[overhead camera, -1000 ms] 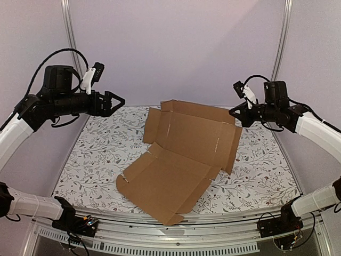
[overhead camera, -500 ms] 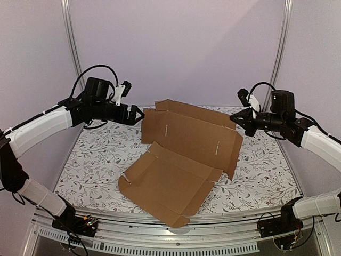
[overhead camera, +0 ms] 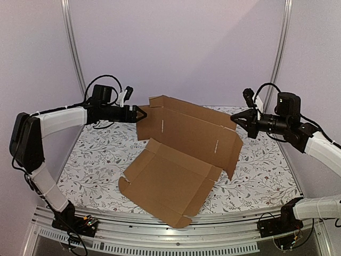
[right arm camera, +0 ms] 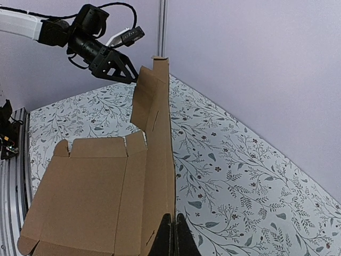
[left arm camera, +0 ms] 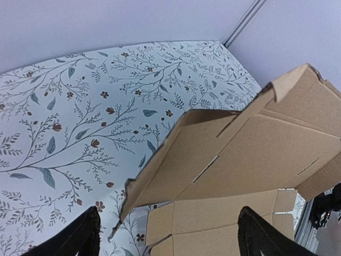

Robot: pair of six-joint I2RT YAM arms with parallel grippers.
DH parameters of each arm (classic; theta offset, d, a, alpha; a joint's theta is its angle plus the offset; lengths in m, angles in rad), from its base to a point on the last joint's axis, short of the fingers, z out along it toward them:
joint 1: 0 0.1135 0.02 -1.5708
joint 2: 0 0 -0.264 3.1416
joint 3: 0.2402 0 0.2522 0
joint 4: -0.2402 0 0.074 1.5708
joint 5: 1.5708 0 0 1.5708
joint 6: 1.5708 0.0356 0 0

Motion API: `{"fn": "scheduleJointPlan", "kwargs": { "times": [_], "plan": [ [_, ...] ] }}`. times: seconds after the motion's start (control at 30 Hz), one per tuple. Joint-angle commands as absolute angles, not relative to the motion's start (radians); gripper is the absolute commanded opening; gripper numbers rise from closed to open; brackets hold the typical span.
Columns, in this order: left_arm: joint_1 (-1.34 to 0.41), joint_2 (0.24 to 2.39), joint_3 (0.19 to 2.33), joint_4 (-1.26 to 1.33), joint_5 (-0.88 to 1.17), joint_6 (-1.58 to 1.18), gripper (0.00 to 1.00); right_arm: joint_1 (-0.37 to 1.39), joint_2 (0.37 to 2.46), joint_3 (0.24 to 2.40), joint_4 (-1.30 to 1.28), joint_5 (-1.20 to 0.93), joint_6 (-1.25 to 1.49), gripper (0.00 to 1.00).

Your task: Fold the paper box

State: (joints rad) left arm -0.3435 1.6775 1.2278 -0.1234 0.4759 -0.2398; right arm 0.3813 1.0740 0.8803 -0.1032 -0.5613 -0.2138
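The right gripper (right arm camera: 171, 236) pinched the right edge of the raised rear panel of the paper box (overhead camera: 184, 141). The left gripper (overhead camera: 140, 113), fingers spread, hovered at the panel's left flap. The front half of the box lay flat on the floral-covered table (overhead camera: 96, 154).

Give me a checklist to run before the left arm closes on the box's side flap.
1. Left gripper open: ok, its fingers stand wide apart in the wrist view.
2. Side flap between those fingers: cannot tell; it lies ahead of the tips and the depth is unclear.
3. Right gripper holding the back panel: ok, it looks shut on the panel's edge.
4. Back panel raised: ok, it stands up off the mat.
5. Box fully on the mat: not ok, its near corner sticks past the mat's edge.
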Motion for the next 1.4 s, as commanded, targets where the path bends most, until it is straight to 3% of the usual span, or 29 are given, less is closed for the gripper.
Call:
{"fn": "scheduleJointPlan", "kwargs": {
  "times": [0.0,0.53,1.1,1.27,1.37],
  "plan": [
    [-0.304,1.736,1.268,-0.06,0.553,-0.241,0.85,0.389,1.037,0.865,-0.075,-0.605,-0.183,0.0],
    [-0.302,1.799,1.315,-0.054,0.643,-0.192,0.62,0.389,1.038,0.842,-0.083,-0.635,-0.163,0.0],
    [-0.308,1.724,1.282,-0.103,0.566,-0.149,0.24,0.39,1.063,0.866,-0.083,-0.622,-0.121,0.0],
    [-0.318,1.709,1.278,-0.105,0.561,-0.141,0.07,0.389,1.066,0.882,-0.095,-0.618,-0.098,0.02],
    [-0.322,1.703,1.273,-0.107,0.561,-0.137,0.02,0.389,1.066,0.889,-0.102,-0.618,-0.091,0.03]
  ]
}}
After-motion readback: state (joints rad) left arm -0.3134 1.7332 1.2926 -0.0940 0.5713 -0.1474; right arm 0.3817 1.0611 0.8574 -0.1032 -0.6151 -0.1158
